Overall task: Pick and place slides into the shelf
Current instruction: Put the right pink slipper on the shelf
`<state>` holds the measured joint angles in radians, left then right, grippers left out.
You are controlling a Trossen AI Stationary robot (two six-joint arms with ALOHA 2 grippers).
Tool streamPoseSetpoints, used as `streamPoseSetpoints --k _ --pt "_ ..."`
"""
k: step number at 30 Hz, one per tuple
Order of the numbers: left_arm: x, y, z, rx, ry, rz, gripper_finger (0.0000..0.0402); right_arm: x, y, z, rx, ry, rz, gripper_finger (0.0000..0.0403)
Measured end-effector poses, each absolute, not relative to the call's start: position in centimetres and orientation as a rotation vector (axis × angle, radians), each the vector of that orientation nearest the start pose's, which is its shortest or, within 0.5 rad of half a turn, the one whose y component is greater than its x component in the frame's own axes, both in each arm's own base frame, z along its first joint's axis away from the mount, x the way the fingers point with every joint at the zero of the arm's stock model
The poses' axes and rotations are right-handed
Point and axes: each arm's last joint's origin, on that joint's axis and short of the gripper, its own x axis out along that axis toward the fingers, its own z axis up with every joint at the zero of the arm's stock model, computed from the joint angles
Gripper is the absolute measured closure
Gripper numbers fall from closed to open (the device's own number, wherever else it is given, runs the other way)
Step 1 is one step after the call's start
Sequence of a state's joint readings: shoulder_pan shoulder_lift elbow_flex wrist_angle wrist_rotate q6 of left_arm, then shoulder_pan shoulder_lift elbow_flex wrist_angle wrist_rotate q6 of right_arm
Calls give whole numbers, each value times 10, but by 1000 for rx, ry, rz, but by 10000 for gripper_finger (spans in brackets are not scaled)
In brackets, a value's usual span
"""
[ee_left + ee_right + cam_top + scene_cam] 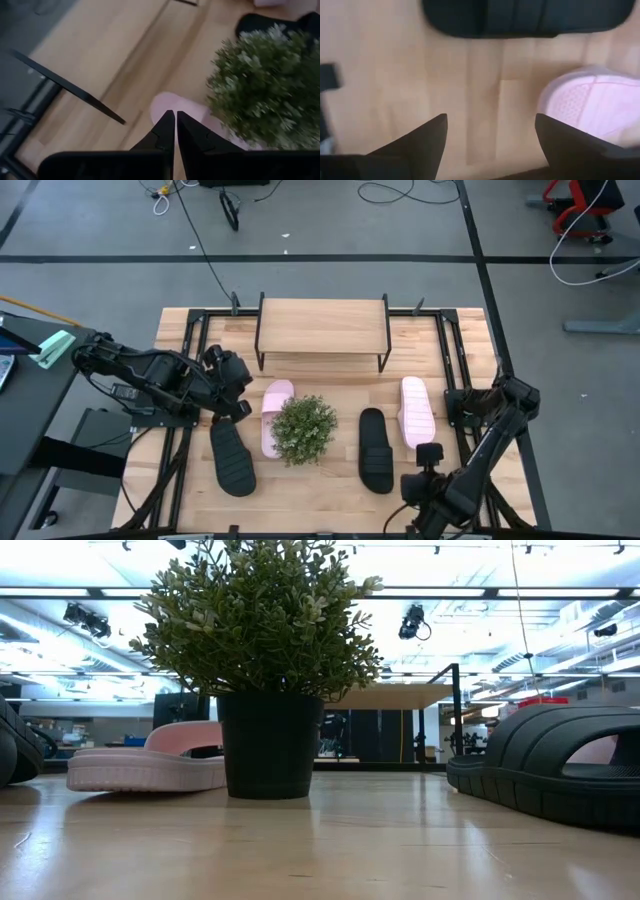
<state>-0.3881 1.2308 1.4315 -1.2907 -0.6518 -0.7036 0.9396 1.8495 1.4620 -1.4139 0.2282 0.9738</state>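
Slides: two pink (pixel 276 416) (pixel 416 411), two black (pixel 232 458) (pixel 375 450); one shelf (pixel 322 326).

Grey floor (pixel 330 230) crossed by dark tape lines, loose cables (pixel 200 240) trailing over it. Overhead, long ceiling lights (pixel 100 592) glow above black mounted cameras (pixel 412 622).

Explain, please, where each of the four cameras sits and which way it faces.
High view: overhead, facing down on table, shelf, both arms.
Low view: table height, level past the plant; no arm shows.
Left wrist view: above a pink slide, the shut left gripper in front.
Right wrist view: over table, open right gripper.
Both wrist views share wood and a pink slide.
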Motion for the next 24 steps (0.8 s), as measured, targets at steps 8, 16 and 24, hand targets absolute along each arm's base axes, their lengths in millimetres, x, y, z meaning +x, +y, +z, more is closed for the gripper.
streamPoseSetpoints --k 8,16,24 --pt "193 -61 380 -90 769 569 376 211 246 206 -284 1520 -425 100" --pt "193 -61 380 -105 765 576 373 226 236 196 -278 1488 -535 105" --pt "193 -61 380 -105 765 576 374 237 228 185 -258 1491 -633 106"
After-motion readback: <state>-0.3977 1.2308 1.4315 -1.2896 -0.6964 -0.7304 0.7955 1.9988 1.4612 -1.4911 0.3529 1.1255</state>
